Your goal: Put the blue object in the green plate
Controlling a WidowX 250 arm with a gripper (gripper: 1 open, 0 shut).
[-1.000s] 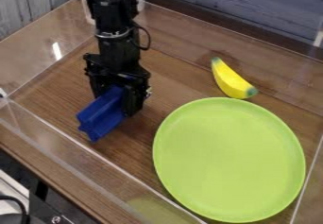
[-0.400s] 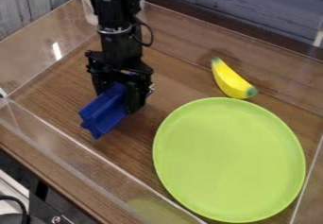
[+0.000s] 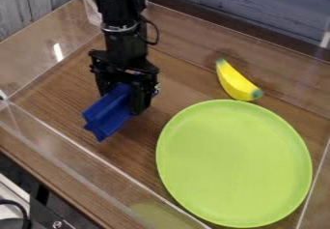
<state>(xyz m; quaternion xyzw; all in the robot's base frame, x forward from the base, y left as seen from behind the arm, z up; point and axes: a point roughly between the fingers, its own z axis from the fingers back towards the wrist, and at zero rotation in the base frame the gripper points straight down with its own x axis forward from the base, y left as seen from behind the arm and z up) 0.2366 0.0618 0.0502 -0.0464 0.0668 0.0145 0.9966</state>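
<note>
- Camera view looks down at an angle on a dark wood-grain table [image 3: 194,54], fenced by low clear plastic walls [image 3: 33,49] along its edges.
- Beyond the far wall there is a strip of dark brown wood and a band of grey wall; dark cables show at the bottom left corner, outside the enclosure.
- On the right half of the table lies the green plate [image 3: 234,160], round, flat and shallow-rimmed. Nothing lies in it.
- A yellow banana [image 3: 236,80] rests on the wood just behind the plate, near its far rim but apart from it, its dark tip pointing toward the right.
- The black robot arm [image 3: 123,20] comes down from the top of the picture, left of centre, with the hand [image 3: 126,91] pointing straight down at the table.
- The blue object [image 3: 111,113] sits between the hand's fingers, tilted, its upper end up in the hand and its lower end down to the left, close to or on the wood; I cannot tell whether it touches.
- The fingers stand wide and are closed against the sides of the blue object, so the hand has hold of it.
- The blue object is well to the left of the plate, with bare wood between them.
- Compared with a second ago, the hand and the blue object have shifted slightly to the right in the picture; plate and banana lie as before.
</note>
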